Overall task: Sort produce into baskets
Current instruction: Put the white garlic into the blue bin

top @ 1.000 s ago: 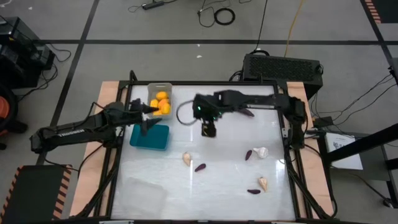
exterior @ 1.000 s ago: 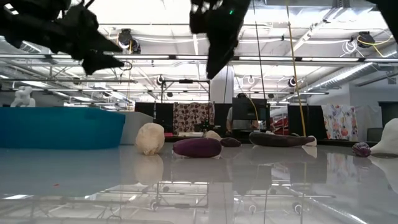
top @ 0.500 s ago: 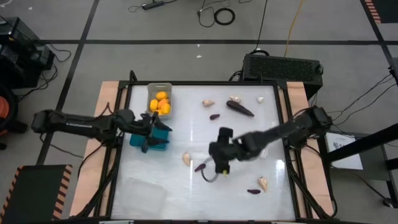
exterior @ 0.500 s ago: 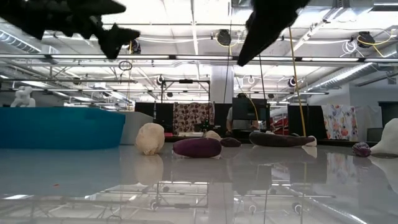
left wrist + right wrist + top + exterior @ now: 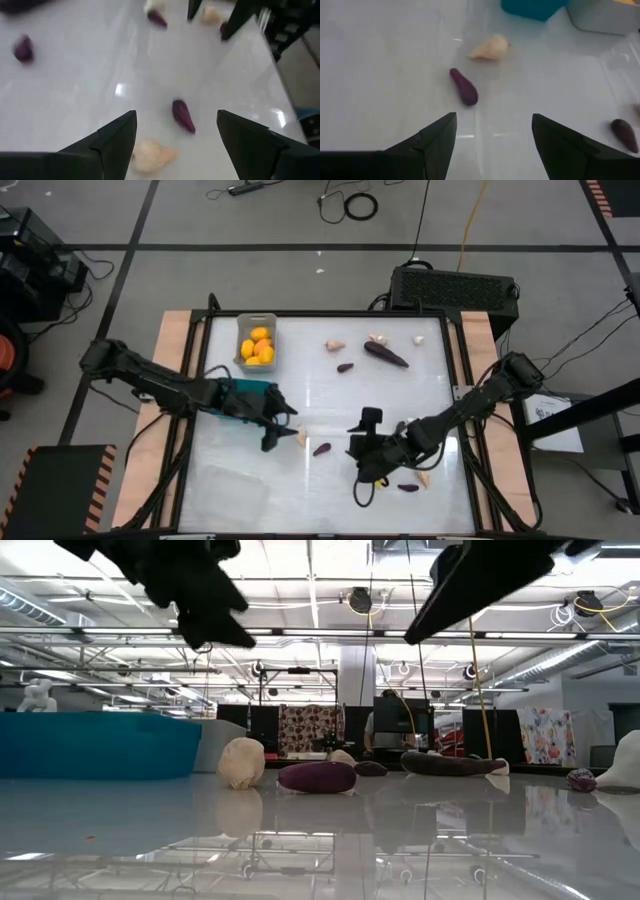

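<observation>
Glossy white worktop (image 5: pixel 330 405), mirror-like in the low view. Left fingers (image 5: pixel 283 432) spread and empty, above a pale, pointed bulb (image 5: pixel 301 436) near the middle, with a small, smooth purple eggplant (image 5: pixel 322 449) just right of it. Right fingers (image 5: pixel 362 467) also released, holding nothing, right of that eggplant and slightly nearer. Teal bin (image 5: pixel 240 392) partly under the left arm; light grey bin (image 5: pixel 257 343) at far left, filled with rounded yellow-orange fruits (image 5: pixel 259 347). Clear, round-cornered bin (image 5: pixel 233 492) at near left. Larger, elongated dark eggplant (image 5: pixel 385 355) at far right, more bulbs and small eggplants scattered around.
</observation>
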`<state>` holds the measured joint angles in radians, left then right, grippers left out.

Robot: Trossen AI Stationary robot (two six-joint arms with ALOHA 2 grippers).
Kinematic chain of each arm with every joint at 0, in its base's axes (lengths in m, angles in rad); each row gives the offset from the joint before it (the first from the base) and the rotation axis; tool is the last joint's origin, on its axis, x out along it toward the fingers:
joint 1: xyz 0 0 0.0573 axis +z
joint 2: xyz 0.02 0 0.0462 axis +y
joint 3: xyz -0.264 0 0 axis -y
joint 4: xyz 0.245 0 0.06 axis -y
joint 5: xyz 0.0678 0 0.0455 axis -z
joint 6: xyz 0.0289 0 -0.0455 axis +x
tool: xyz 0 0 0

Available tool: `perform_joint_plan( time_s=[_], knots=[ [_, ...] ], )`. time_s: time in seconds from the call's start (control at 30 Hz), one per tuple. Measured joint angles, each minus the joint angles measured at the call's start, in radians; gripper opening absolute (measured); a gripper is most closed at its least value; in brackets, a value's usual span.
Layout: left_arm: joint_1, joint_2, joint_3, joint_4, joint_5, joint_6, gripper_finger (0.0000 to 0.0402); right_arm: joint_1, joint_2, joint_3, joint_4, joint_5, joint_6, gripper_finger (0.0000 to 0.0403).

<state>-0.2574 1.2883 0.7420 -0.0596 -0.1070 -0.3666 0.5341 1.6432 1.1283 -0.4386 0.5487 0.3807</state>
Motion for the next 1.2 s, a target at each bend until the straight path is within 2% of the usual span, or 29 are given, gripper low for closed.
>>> perform_joint_plan(
  time_s=[0.13,0.27,0.5,0.87,1.2],
  knots=[
    [-0.015,0.072,0.02,-0.006,0.0,-0.011,0.0283,0.032,0.0,-0.057,0.127,0.001,0.0,0.0251],
    [-0.014,0.13,0.02,-0.034,-0.001,-0.007,0.0283,0.069,0.0,-0.081,0.12,-0.004,0.025,0.0251],
    [-0.012,0.225,0.019,-0.031,-0.003,0.104,0.0283,0.133,0.0,-0.105,0.12,0.0,0.038,0.0251],
    [0.012,0.312,0.019,0.057,-0.008,0.185,0.0283,0.134,0.0,-0.106,0.12,0.002,0.009,0.0251],
    [0.014,0.37,0.018,0.053,-0.002,0.226,0.0283,0.135,0.0,-0.106,0.135,0.002,0.029,0.0251]
  ],
)
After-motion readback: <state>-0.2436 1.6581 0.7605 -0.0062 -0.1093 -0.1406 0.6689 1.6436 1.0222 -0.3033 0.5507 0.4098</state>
